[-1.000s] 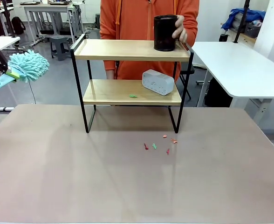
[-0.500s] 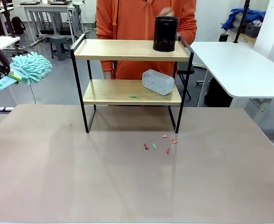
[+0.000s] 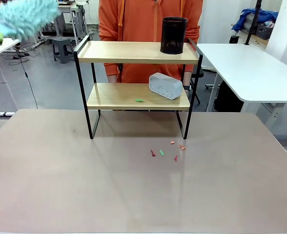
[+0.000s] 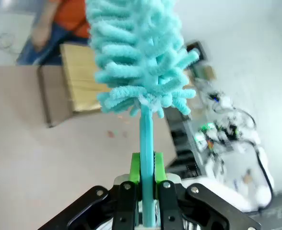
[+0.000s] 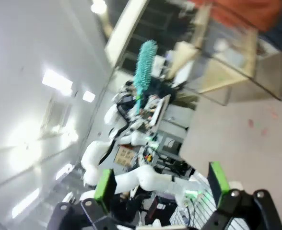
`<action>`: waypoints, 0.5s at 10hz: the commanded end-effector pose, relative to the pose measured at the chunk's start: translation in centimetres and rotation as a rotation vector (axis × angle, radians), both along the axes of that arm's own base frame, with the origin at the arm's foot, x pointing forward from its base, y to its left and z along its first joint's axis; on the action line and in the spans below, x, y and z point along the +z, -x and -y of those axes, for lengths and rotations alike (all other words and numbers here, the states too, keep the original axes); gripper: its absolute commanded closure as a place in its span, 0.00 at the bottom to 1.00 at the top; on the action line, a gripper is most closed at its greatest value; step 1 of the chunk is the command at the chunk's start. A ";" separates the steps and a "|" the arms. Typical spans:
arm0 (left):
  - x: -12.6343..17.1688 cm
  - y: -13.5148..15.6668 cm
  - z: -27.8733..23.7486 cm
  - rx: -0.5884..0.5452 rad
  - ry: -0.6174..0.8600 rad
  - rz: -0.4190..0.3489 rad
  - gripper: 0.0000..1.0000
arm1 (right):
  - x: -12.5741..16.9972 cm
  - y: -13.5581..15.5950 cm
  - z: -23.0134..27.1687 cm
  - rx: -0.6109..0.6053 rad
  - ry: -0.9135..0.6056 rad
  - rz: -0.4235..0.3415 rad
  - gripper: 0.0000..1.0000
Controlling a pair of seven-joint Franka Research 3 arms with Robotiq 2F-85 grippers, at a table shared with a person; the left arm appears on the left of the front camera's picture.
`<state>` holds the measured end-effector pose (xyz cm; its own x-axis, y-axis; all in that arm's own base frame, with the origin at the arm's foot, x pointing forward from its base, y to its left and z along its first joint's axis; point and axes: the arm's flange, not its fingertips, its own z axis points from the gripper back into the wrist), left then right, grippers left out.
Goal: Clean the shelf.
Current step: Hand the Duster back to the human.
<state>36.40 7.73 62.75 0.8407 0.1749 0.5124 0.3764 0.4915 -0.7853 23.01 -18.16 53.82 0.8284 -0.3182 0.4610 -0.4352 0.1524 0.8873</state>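
Observation:
The shelf stands at the back edge of the table, with two wooden boards in a black frame. A black mesh cup sits on its top board. On the lower board lie a white box and a green scrap. My left gripper is shut on the handle of a teal fluffy duster. That duster is blurred, high at the far left and apart from the shelf. My right gripper is open and holds nothing. The shelf is far from it.
A person in an orange top stands right behind the shelf. Small red and green scraps lie on the brown table in front of the shelf's right legs. A white table stands at the right.
The duster has risen from mid-height at the left to the top left corner. The person's hand has let go of the black cup and drawn back.

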 end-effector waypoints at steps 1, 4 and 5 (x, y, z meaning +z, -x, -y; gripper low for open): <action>-0.4 0.7 0.9 -0.482 0.178 0.132 0.88 | 2.3 -0.8 -6.5 0.154 -0.036 0.141 0.00; -1.8 0.3 6.5 -1.165 0.089 0.181 0.88 | -0.4 -0.7 -14.8 0.222 0.126 0.165 0.00; -3.1 -0.5 8.4 -1.300 -0.032 0.190 0.88 | 2.7 -0.5 -10.4 0.209 0.032 0.132 0.00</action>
<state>34.45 -0.88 59.76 0.6592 -0.4297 0.6172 0.6678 -0.0427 -0.7431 24.55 -5.14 55.81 0.8094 -0.0683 0.5833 -0.5758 0.1036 0.8110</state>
